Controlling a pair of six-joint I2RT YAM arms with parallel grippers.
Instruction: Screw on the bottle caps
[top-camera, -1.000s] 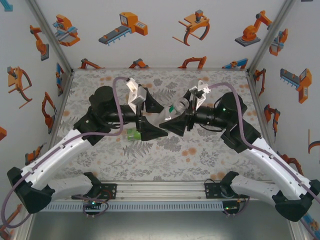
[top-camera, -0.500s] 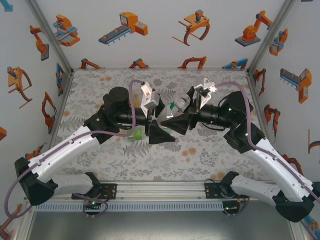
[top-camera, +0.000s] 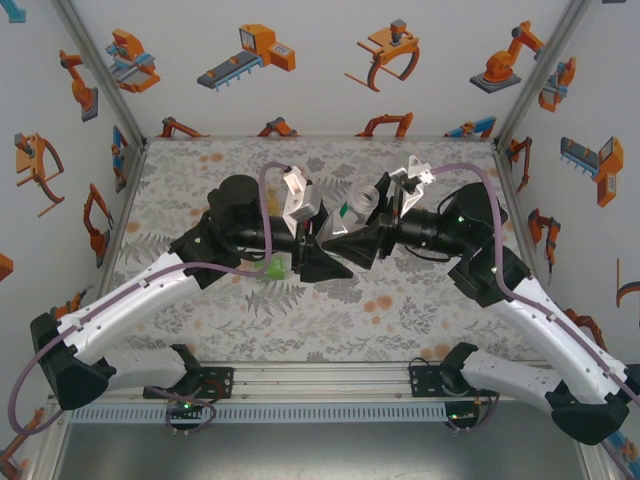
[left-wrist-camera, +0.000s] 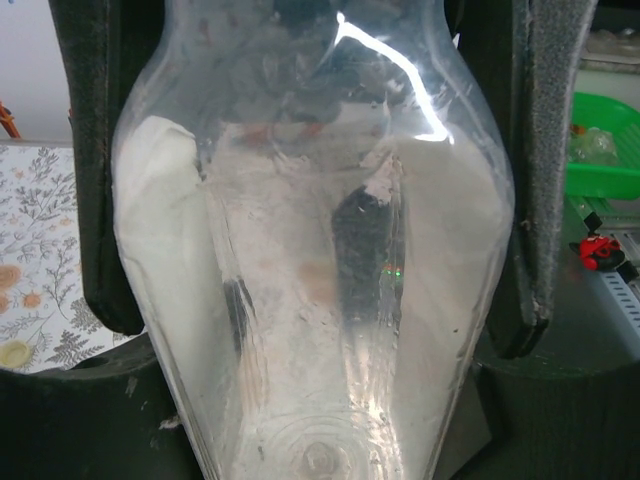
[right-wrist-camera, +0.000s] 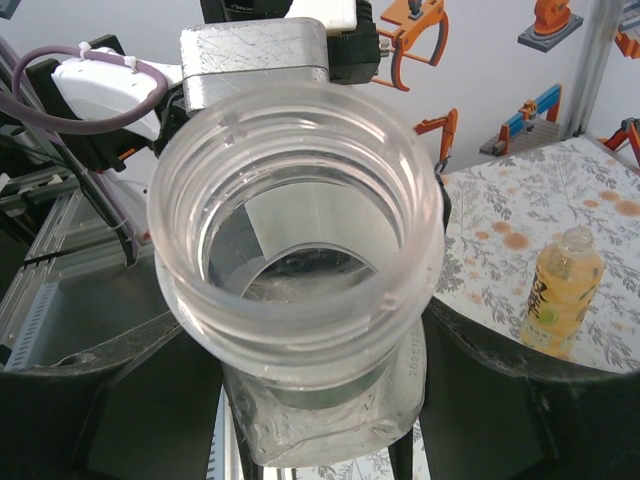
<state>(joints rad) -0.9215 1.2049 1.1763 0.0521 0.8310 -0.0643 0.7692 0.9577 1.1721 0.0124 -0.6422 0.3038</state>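
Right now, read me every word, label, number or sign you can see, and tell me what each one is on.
No text can be read in these views.
Yellow label on the amber bottle: some print, too small and blurred to read.
Clear bottle, low on its side: what may be moulded characters, too faint to read.
Wall stickers: robot pictures, no words.

Clear bottle (right-wrist-camera: 300, 260) sitting between jaws of right gripper (right-wrist-camera: 310, 400), held off table. Wide threaded mouth standing open, facing right wrist camera. Body sitting between jaws of left gripper (left-wrist-camera: 315, 330), sides touching both fingers. Amber bottle (right-wrist-camera: 562, 300) with yellow label standing upright on table, well apart, right of right jaws. Green bottle (top-camera: 271, 268) resting on table just beside left jaws, partly hidden.
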